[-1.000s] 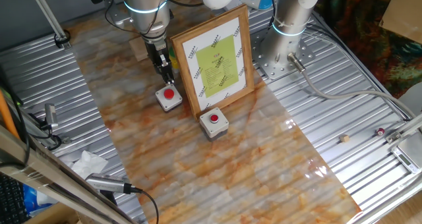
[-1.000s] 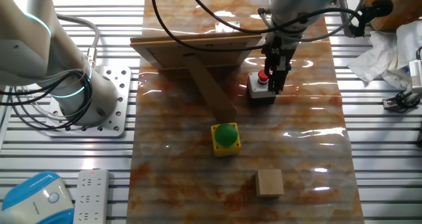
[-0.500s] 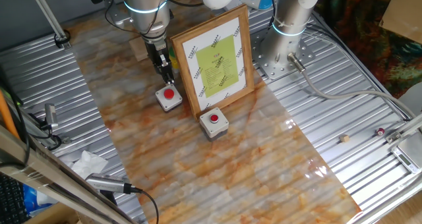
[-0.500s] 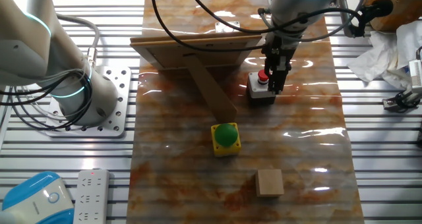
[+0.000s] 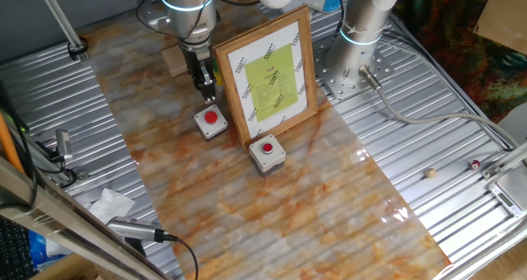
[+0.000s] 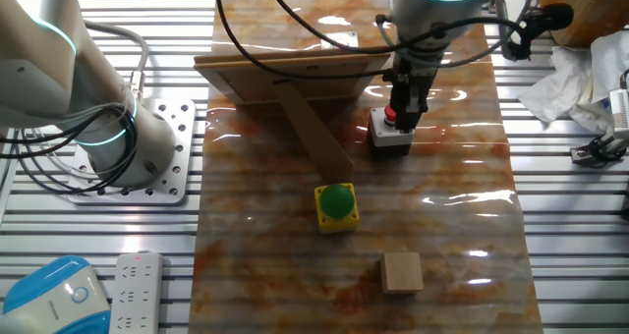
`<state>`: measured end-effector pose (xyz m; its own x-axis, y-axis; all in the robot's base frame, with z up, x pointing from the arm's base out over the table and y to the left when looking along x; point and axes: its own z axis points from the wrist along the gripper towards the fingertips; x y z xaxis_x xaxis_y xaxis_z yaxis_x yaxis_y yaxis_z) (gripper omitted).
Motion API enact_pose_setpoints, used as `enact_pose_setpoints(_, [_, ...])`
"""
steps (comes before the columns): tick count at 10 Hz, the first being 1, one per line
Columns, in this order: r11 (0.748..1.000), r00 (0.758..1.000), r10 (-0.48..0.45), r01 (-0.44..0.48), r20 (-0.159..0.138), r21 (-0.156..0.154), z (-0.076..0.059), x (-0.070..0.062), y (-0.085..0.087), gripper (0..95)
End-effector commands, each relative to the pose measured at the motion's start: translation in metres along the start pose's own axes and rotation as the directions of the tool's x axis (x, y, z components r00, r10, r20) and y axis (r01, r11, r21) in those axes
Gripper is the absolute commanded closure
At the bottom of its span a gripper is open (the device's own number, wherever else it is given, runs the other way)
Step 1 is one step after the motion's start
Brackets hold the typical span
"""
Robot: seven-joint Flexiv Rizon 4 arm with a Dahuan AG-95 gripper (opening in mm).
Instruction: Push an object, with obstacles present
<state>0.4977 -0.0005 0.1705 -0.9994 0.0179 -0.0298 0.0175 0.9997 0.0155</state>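
Gripper [image 5: 208, 89] [image 6: 401, 120] shifted slightly toward 12 o'clock in one fixed view, toward 9 o'clock in the other, now over the red button box [image 5: 212, 122] [image 6: 389, 134].

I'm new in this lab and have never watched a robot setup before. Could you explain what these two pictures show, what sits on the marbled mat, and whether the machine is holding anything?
Both pictures show one table, filmed by two fixed cameras on opposite sides. The grey jointed machine is a robot arm; its two-fingered tip is the gripper. On the mat stands a wood-framed picture with a yellow-green sheet; the other view shows its back and prop. Beside it sit two grey boxes with red buttons: one right under the gripper, another in front of the frame. Behind the frame are a yellow box with a green button and a plain wooden cube. The gripper seems to hold nothing; whether its fingers are open is unclear. The cube lies apart from it.
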Motion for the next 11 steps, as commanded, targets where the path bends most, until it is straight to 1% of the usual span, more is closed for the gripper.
enact_pose_setpoints(1, [1.0, 1.0, -0.023, 0.023, -0.004, -0.002, 0.0002, -0.0023, 0.0007, 95.0])
enact_pose_setpoints(2, [0.999, 0.999, -0.054, 0.054, -0.006, -0.003, -0.0002, -0.0022, 0.0008, 95.0])
enact_pose_setpoints(4, [0.999, 0.999, -0.051, 0.051, -0.01, -0.003, -0.0003, -0.0022, 0.0008, 95.0])
enact_pose_setpoints(5, [0.996, 0.996, -0.086, 0.086, -0.023, -0.002, -0.0005, -0.0021, 0.0009, 95.0])
enact_pose_setpoints(6, [0.996, 0.995, -0.09, 0.09, -0.03, -0.003, -0.0006, -0.002, 0.0009, 95.0])
enact_pose_setpoints(7, [0.995, 0.995, -0.096, 0.096, -0.031, -0.001, -0.0006, -0.002, 0.0009, 95.0])
enact_pose_setpoints(9, [0.998, 0.997, -0.065, 0.065, -0.031, 0.004, -0.0006, -0.002, 0.0009, 95.0])
enact_pose_setpoints(10, [0.999, 0.998, -0.05, 0.05, -0.026, 0.002, -0.0006, -0.0019, 0.0009, 95.0])
enact_pose_setpoints(11, [0.995, 0.995, -0.102, 0.102, -0.019, 0.006, -0.0017, -0.0016, 0.0012, 95.0])
